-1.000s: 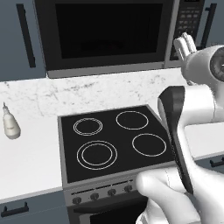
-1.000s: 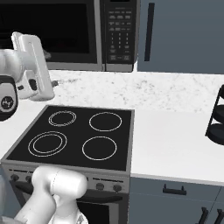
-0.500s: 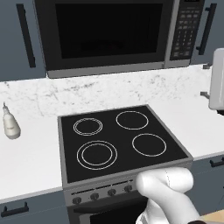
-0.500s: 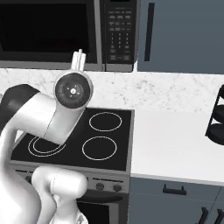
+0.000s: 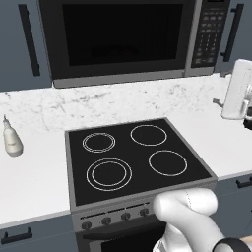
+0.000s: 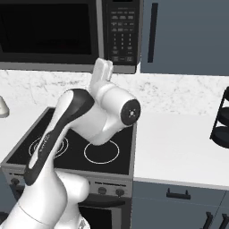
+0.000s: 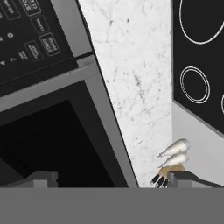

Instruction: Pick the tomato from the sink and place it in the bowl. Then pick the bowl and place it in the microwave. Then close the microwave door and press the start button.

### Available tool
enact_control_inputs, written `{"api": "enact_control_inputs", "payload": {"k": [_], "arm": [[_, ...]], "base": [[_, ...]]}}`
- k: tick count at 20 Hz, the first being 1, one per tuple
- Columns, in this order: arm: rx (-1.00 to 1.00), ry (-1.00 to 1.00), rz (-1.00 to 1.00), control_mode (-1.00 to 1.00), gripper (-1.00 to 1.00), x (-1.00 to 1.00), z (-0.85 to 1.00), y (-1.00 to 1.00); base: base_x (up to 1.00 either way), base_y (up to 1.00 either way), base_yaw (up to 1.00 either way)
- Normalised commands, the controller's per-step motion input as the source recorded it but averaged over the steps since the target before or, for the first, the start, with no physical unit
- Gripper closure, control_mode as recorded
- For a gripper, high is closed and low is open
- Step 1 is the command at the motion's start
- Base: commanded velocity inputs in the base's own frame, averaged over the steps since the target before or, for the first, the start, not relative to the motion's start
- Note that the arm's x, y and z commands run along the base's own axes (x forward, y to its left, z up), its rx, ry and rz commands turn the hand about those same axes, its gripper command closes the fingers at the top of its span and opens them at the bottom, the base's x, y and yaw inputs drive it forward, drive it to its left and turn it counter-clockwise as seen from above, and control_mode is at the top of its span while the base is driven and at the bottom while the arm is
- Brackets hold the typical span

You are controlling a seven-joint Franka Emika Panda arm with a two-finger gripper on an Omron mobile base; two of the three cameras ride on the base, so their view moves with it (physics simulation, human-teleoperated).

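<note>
The microwave [image 5: 123, 39] is built in above the cooktop, and its door [image 5: 118, 37] with the black glass window lies shut against the front. The black button panel [image 5: 209, 32] sits on its right side. My gripper [image 6: 103, 67] points left and towards the wall, just below and left of that panel [image 6: 121, 31], in front of the backsplash. In the hand view the gripper [image 7: 116, 179] is open, its two dark fingertips [image 7: 43, 177] far apart with nothing between them, facing the door window [image 7: 43, 131] and the panel [image 7: 30, 39]. The tomato, the sink and the bowl are out of view.
A black four-ring cooktop [image 5: 133, 157] lies under the microwave, with white counter [image 6: 179, 147] on both sides. A small pale bottle [image 5: 12, 140] stands on the left counter. A black tiered rack [image 6: 222, 120] stands at the far right. My white hand [image 5: 236, 91] hangs at the right edge.
The arm has swung across in front of the cooktop, and the hand now stands raised under the button panel. The jaws have stayed open. The base has not moved.
</note>
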Motion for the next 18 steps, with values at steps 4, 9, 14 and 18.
{"api": "enact_control_inputs", "payload": {"k": [4, 9, 14, 18], "arm": [[0.00, -0.08, 0.13, -1.00, -1.00, 0.50, 0.00, -0.04], [-0.01, -0.03, 0.00, -1.00, -1.00, 0.14, 0.15, -0.12], [0.00, 0.00, 0.00, -1.00, -1.00, 0.31, 0.15, -0.07], [0.00, 0.00, 0.00, -1.00, -1.00, 0.28, 0.00, -0.02]], "base": [[0.00, 0.00, 0.00], [0.00, 0.00, 0.00], [0.00, 0.00, 0.00], [0.00, 0.00, 0.00]]}}
